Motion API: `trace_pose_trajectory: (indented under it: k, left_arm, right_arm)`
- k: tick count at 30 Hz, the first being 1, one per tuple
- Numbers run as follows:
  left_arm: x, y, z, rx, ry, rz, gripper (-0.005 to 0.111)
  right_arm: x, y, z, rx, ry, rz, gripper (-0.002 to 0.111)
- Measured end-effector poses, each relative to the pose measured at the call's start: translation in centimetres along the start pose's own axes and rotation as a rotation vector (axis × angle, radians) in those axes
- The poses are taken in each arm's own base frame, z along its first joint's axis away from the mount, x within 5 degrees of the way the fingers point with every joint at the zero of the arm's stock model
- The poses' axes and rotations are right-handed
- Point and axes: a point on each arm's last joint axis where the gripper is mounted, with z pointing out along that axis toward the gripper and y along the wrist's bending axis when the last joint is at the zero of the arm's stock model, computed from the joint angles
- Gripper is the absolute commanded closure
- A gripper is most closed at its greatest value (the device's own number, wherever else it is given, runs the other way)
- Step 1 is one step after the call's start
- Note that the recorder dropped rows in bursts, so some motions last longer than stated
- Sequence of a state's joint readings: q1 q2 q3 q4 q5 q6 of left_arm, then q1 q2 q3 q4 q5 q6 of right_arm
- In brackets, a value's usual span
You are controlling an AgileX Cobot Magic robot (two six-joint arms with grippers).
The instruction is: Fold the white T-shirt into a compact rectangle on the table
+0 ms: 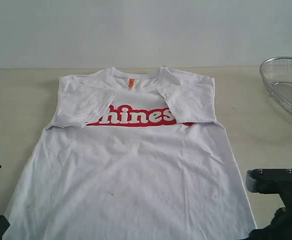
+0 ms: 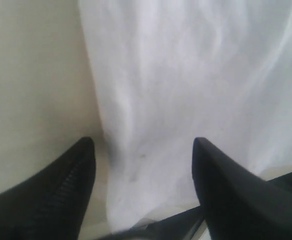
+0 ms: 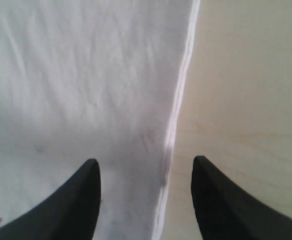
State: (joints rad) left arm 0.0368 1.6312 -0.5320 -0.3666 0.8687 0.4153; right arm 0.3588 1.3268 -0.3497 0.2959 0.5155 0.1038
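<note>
Your left hand (image 2: pixel 143 142) is open. Its two black fingers (image 2: pixel 61 190) stand wide apart and hold nothing. The side edge of the white T-shirt (image 1: pixel 131 170) runs under the gap between them. One finger is over the bare bench (image 1: pixel 16 100) and the other is over the cloth. I cannot tell if they touch the shirt.

Your right hand (image 3: pixel 146 161) is open too, with nothing in it. The shirt's other side edge (image 3: pixel 178 100) runs under the gap between its fingers. One finger is over the shirt and the other is over the bench.

The shirt lies flat on the bench, front side up, spread out between your two hands. Its bottom part is near the hands and its neck is far from them. Both short sleeves (image 1: pixel 81 102) are folded in over the chest. They cover the ends of the red letters (image 1: pixel 136 116), so only the middle letters show. A small orange tag (image 1: pixel 131 83) sits at the neck. A wire basket (image 1: pixel 286 82) sits on the bench far past your right hand, well apart from the shirt.
</note>
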Motion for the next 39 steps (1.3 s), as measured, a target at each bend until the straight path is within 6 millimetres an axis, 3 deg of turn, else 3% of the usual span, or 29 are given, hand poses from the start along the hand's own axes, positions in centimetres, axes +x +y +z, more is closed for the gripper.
trace_pose_trajectory:
  k: [22, 28, 39]
  left_arm:
    - [0.1, 0.4, 0.0, -0.041, 0.019, 0.004, 0.056]
    - [0.4, 0.2, 1.4, 0.041, 0.160, -0.041, 0.056]
    - [0.4, 0.1, 2.0, 0.081, 0.216, -0.055, 0.056]
  right_arm:
    - [0.1, -0.2, 0.2, 0.018, 0.021, -0.019, 0.060]
    - [0.1, -0.3, 1.3, 0.038, 0.078, -0.004, 0.060]
    - [0.1, -0.2, 1.3, 0.026, 0.073, 0.000, 0.060]
